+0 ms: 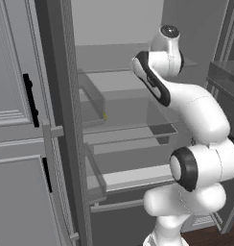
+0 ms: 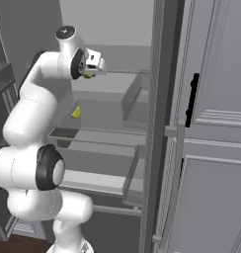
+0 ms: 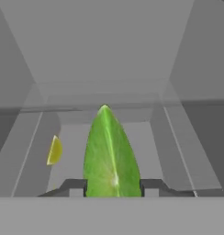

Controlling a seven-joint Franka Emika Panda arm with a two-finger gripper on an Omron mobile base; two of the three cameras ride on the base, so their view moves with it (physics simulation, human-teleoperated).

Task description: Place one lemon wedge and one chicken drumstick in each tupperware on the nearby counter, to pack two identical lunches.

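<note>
Lemon wedge (image 3: 112, 158), green-yellow and pointed, sits clamped between the two dark fingertips (image 3: 149, 186) of the gripper (image 3: 112, 188), one jaw pressed on each flat side, tip pointing away from the hand. In the right base view the same wedge shows as a small yellow-green bit at the gripper (image 2: 89, 75), held up in the air inside the open fridge, above the upper glass shelf (image 2: 110, 81). A second lemon wedge (image 2: 76, 112), yellow, lies lower down on the next shelf level, inside a clear drawer bin (image 2: 100, 131), towards its left side; the hand view has it left of the held wedge and farther in (image 3: 54, 150); the left base view shows only a tiny yellow speck of it (image 1: 105, 116) behind the door bin. The white arm (image 1: 195, 113) rises from the near side and reaches up and into the fridge interior. The fridge door (image 1: 23, 144) is swung open at the left, grey with a long bar handle (image 1: 30, 100), clear door bins (image 1: 92, 103) on its inner face. On the right a grey panelled cabinet front (image 2: 211, 148) with a black handle (image 2: 191, 99) stands beside the fridge. A strip of dark wooden floor (image 1: 210, 238) shows near the arm's base.
</note>
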